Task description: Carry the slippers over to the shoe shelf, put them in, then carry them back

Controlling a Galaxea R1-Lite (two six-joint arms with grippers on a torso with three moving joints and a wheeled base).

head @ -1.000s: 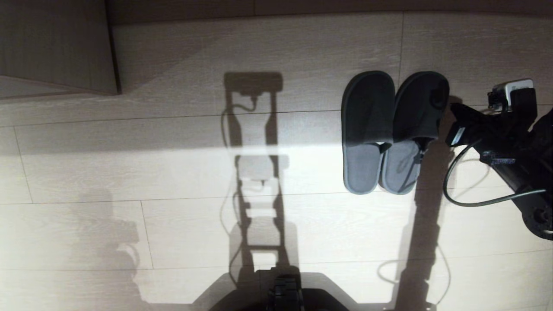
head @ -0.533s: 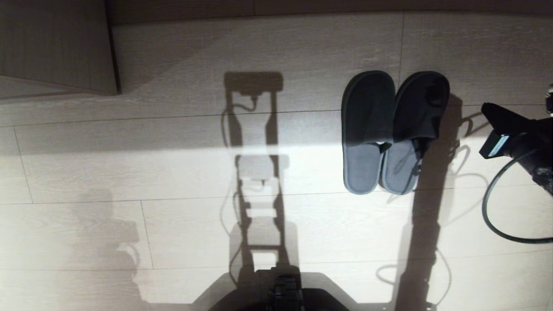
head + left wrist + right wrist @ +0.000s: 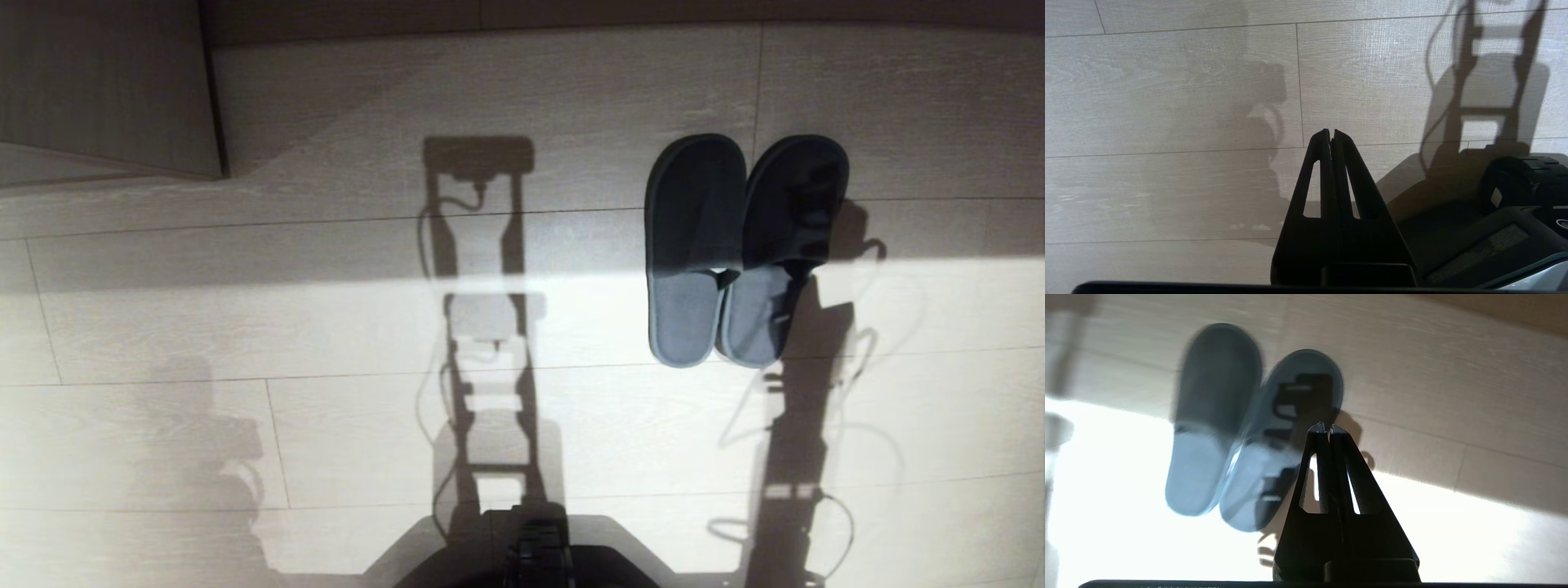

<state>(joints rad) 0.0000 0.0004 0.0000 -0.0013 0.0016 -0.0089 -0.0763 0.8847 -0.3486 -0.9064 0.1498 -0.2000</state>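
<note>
Slippers [image 3: 743, 249] lie side by side, touching, on the floor [image 3: 326, 327] at the robot's front right, toes pointing away from the base, long axis running fore-and-aft. Right claw [image 3: 1327, 430], tips pressed together and empty, hangs above them; in its wrist view the pair sits ahead of the tips and to one side, its shadow falling on the nearer slipper. The right arm is nearer, I judge. Left claw [image 3: 1331, 134], also pressed together, is parked low by the base. Against a second ago: the right arm has left the head view entirely; the slippers have not shifted.
</note>
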